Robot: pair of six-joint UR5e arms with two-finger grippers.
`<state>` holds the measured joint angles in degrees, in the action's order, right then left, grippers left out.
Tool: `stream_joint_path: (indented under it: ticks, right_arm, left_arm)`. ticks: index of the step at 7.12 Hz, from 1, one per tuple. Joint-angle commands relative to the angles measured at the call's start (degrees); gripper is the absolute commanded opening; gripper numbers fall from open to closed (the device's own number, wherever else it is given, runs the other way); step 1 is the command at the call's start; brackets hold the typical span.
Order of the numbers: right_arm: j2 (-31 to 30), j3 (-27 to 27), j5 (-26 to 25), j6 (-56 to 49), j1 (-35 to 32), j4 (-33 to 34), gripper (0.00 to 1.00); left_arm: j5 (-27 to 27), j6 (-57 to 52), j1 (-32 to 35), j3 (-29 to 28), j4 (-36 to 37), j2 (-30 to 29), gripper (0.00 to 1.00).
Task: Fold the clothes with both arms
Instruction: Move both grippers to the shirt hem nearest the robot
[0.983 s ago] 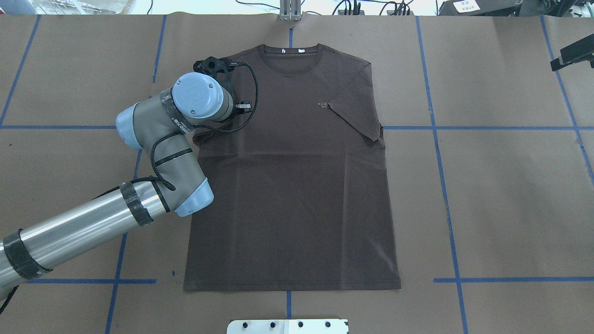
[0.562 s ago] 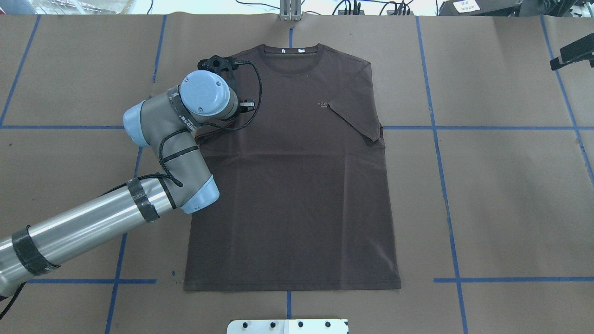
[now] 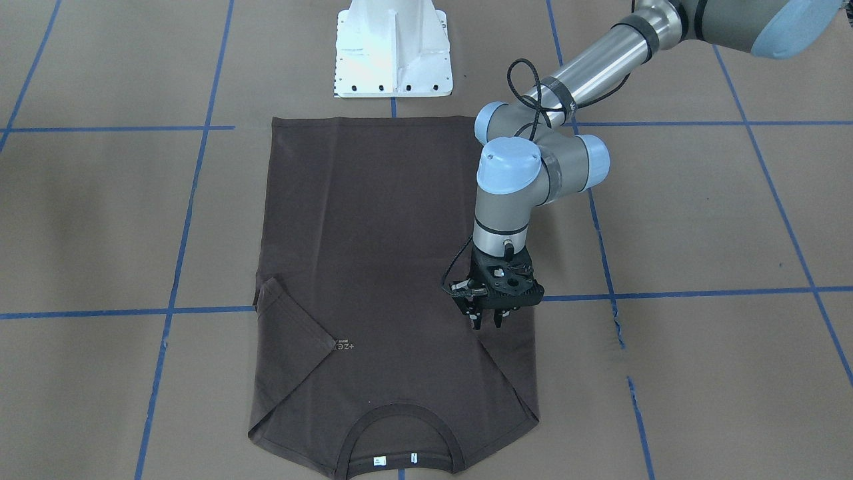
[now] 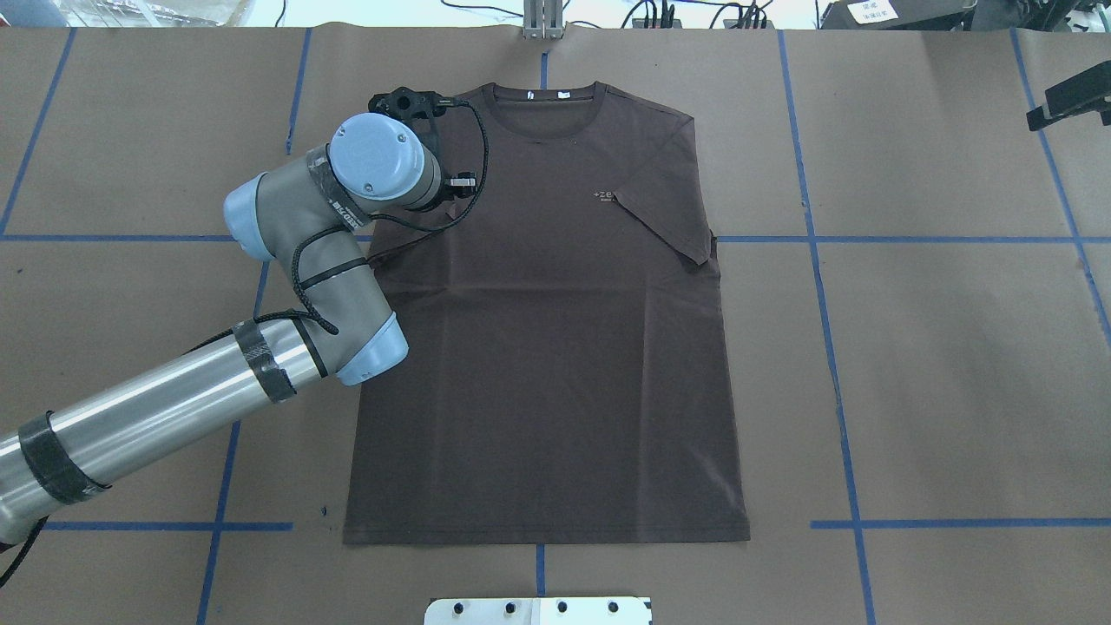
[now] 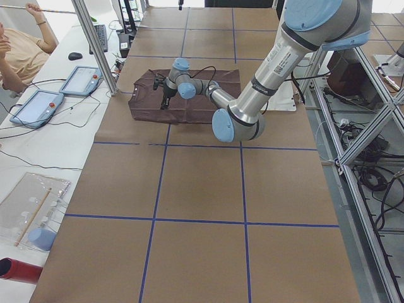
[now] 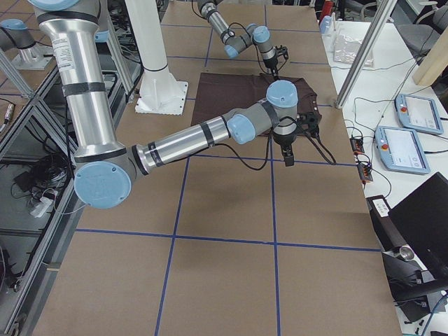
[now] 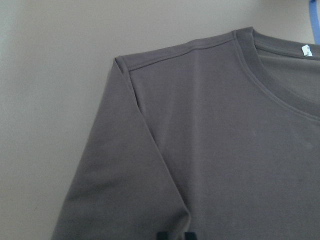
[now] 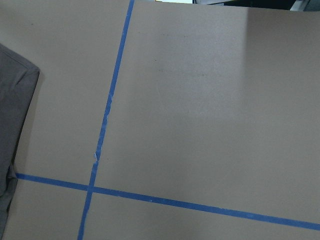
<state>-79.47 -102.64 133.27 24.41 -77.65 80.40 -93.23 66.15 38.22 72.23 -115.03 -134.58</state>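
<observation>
The dark brown T-shirt point(image 4: 555, 347) lies flat, front up, on the brown paper, its collar point(image 3: 400, 407) at the far side from the robot's base. Both short sleeves are folded inward onto the chest. My left gripper point(image 3: 486, 325) hovers just over the inner corner of the folded left sleeve, pointing down, open by a narrow gap with nothing in it. Its fingertips point(image 7: 161, 235) peek in at the bottom of the left wrist view, above the shirt point(image 7: 225, 150). My right gripper point(image 6: 288, 159) hangs over bare paper beyond the shirt's right side; it is empty, but I cannot tell how far it is open.
The white pedestal base point(image 3: 393, 50) stands behind the shirt's hem. Blue tape lines point(image 8: 102, 135) grid the paper. A person point(image 5: 19, 57) and tablets point(image 5: 38, 107) are at a side table past the collar end. A red cylinder point(image 5: 19, 270) lies there too.
My left wrist has drifted a little toward the collar. The shirt has not changed shape.
</observation>
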Motion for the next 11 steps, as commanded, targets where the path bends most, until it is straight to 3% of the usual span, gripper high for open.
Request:
stream_joint_path:
  ticks: [1,3,4,6,8,9,10,11]
  right_arm:
    - [0.0,-2.6,0.1,7.4,2.6,-0.1,1.0]
    - [-1.1,-8.9,-1.5,18.1,9.1,0.0,1.0]
    - [-1.5,-12.5,-5.2,24.4,14.5,0.0,1.0]
    - [-2.4,-20.6,-21.2,46.7,33.2,0.0,1.0]
    - [-3.8,-25.8,-37.5,62.2,50.9,0.0,1.0]
    - [-6.6,-27.7,-41.5,65.9,56.5,-0.2,0.99]
    - [-10.8,-27.7,-44.9,68.0,60.6,-5.3,0.97]
    - [-15.5,-27.6,-47.2,68.5,63.5,-10.0,0.95]
  left_arm:
    - [-5.2,-5.7,0.1,8.8,0.4,4.6,1.0]
    - [-5.8,-8.4,-0.5,23.5,0.4,12.8,1.0]
    - [-5.6,-7.7,-0.6,27.9,0.2,16.3,1.0]
    - [-5.6,-6.3,-3.0,35.2,0.2,21.8,1.0]
    - [-4.9,4.0,-8.6,41.4,0.2,26.7,1.0]
    - [-4.1,4.5,-12.3,45.6,0.2,31.4,1.0]
    - [0.7,9.2,-17.3,47.0,0.0,35.8,1.0]
    - [1.8,14.1,-20.1,47.2,0.2,36.5,0.84]
